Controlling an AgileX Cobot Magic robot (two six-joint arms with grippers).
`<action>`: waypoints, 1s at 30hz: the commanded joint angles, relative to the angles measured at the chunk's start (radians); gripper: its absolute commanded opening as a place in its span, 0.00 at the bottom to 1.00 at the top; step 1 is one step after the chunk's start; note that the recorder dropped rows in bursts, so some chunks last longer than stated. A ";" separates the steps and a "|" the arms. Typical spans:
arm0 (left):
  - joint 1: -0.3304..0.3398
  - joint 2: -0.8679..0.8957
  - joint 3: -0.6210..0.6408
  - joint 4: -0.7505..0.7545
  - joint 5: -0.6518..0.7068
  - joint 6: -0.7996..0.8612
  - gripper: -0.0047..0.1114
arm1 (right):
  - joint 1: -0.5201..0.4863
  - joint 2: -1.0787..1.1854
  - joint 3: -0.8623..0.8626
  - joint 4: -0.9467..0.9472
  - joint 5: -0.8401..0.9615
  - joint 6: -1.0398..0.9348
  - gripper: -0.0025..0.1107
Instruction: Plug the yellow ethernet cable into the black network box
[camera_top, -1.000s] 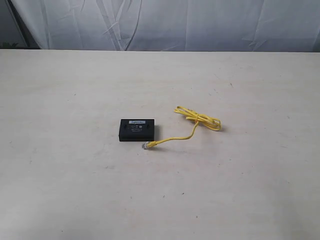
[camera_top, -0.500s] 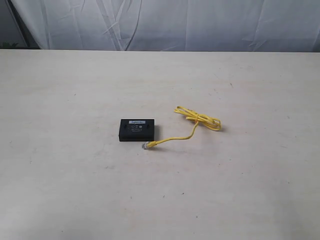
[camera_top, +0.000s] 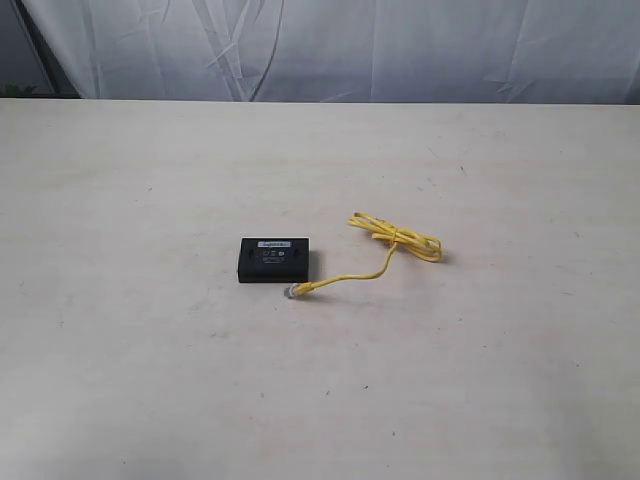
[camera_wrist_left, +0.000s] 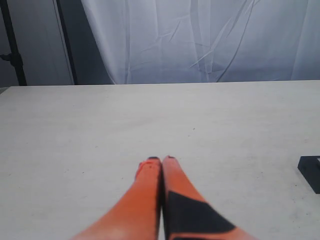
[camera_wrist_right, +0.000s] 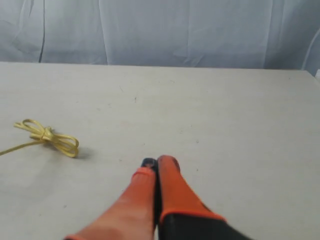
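The black network box (camera_top: 275, 260) lies flat near the table's middle, its white label strip on top. The yellow ethernet cable (camera_top: 395, 240) lies just to its right, with the clear plug (camera_top: 295, 291) resting on the table by the box's front right corner, apart from it. The bundled loop (camera_wrist_right: 50, 137) also shows in the right wrist view, and a corner of the box (camera_wrist_left: 311, 171) in the left wrist view. My left gripper (camera_wrist_left: 161, 160) and right gripper (camera_wrist_right: 157, 162) are both shut on nothing, over bare table. Neither arm appears in the exterior view.
The pale table (camera_top: 150, 380) stretches wide on all sides of the box and cable. A white curtain (camera_top: 330, 50) hangs behind the table's far edge. A dark stand pole (camera_wrist_left: 12, 45) rises beyond the table in the left wrist view.
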 joint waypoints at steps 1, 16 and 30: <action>0.003 -0.006 0.004 0.000 -0.014 0.005 0.04 | -0.006 -0.005 0.002 -0.006 -0.133 0.001 0.02; 0.003 -0.006 0.004 0.000 -0.014 0.005 0.04 | -0.006 -0.005 0.002 -0.002 -0.440 0.001 0.02; 0.003 -0.006 0.004 0.000 -0.014 0.005 0.04 | -0.006 -0.005 0.002 0.000 -0.460 0.001 0.02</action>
